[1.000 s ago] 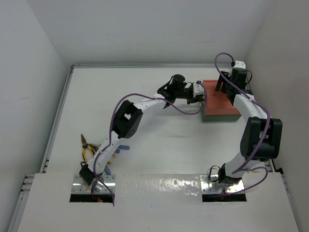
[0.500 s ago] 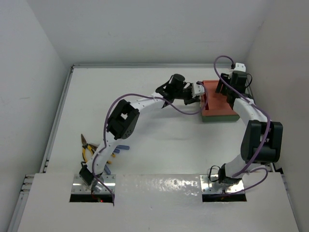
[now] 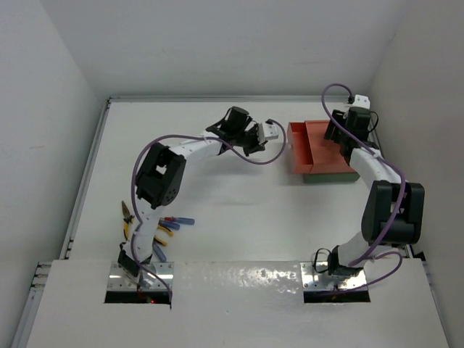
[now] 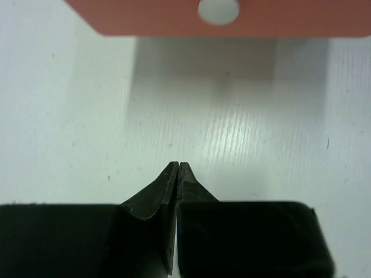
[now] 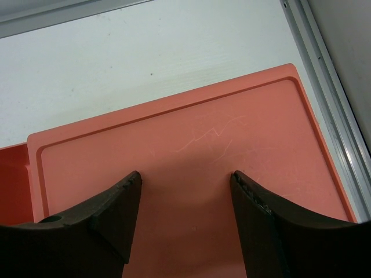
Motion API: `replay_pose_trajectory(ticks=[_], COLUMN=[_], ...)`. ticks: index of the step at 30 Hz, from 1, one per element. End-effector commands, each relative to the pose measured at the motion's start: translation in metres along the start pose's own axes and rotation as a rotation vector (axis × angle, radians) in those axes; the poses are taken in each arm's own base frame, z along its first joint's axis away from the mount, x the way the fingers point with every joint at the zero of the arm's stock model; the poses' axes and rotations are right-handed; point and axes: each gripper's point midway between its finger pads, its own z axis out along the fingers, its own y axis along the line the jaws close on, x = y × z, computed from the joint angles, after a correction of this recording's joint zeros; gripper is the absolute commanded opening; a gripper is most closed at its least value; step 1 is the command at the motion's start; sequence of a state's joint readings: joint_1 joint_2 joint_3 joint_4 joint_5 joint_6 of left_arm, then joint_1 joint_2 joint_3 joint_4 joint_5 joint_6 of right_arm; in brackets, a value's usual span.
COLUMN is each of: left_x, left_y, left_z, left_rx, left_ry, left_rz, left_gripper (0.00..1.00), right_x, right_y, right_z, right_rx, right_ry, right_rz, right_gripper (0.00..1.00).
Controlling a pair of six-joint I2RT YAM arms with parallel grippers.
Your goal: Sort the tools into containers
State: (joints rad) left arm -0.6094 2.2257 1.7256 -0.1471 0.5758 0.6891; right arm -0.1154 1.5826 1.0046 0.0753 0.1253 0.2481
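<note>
Bright, even overhead light. Beyond the left gripper (image 4: 178,166), its dark fingers (image 4: 155,196) blurred, soft shadow greys the white table (image 4: 69,116).

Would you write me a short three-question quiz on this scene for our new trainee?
1. True or false: the left gripper is shut with nothing between its fingers.
2. Where do the tools lie? A: in a tray. B: on the table, at its near left. C: in the right arm's fingers.
3. Fill the gap: the right gripper is open over the ___ tray.

Key: 1 true; 2 B; 3 orange.
</note>
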Motion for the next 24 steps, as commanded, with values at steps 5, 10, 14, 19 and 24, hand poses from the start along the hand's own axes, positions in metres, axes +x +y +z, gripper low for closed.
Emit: replay_pose_trajectory(ticks=[5, 10, 14, 19, 24], left_x=[-0.052, -0.095, -0.121, -0.147, -0.163], left_y=[0.010, 0.014, 0.019, 0.025, 0.027], left_z=[-0.024, -0.012, -0.007, -0.019, -0.007], left_rx=[-0.029, -0.055, -0.060, -0.079, -0.162], left_ry=[-0.092, -0.168, -0.229, -0.280, -0.295], left_rz=[0.074, 0.148, 0.122, -0.012, -0.112], left_gripper=[0.12, 0.66, 0.67, 0.62, 0.88], right_x=[0.086, 0.086, 0.088, 0.091, 0.092], right_y=[0.001, 0.005, 0.008, 0.005, 0.004], right_z=[-0.008, -0.008, -0.008, -0.009, -0.008], right_rx=[-0.010, -0.033, -0.050, -0.039, -0.033], right_ry=[0.275, 0.277, 0.285, 0.297, 0.298], right_rz=[0.032, 0.032, 0.033, 0.012, 0.024], right_gripper=[0.62, 0.62, 0.62, 0.63, 0.63])
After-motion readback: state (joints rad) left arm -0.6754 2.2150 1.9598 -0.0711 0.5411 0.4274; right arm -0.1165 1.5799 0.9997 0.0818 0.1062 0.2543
